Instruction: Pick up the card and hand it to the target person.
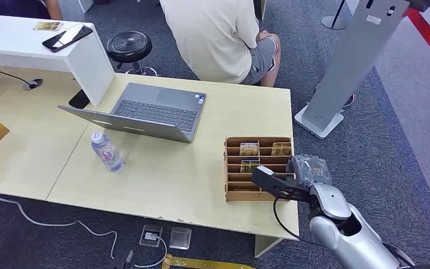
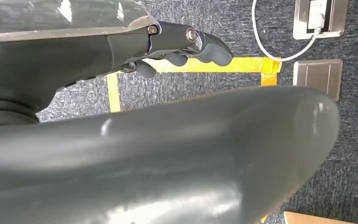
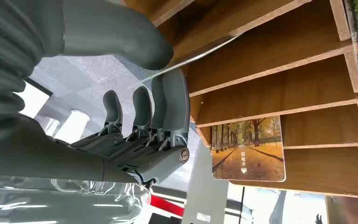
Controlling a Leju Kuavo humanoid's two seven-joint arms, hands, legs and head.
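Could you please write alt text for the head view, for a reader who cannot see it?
The robot's right hand reaches to a slotted wooden card rack holding picture cards at the near right of a pale table. An open laptop and a water bottle stand to the left; a seated person is beyond the table.

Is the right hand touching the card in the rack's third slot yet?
Touching. The right wrist view shows the card edge-on between the right hand's thumb and fingers at the wooden rack.
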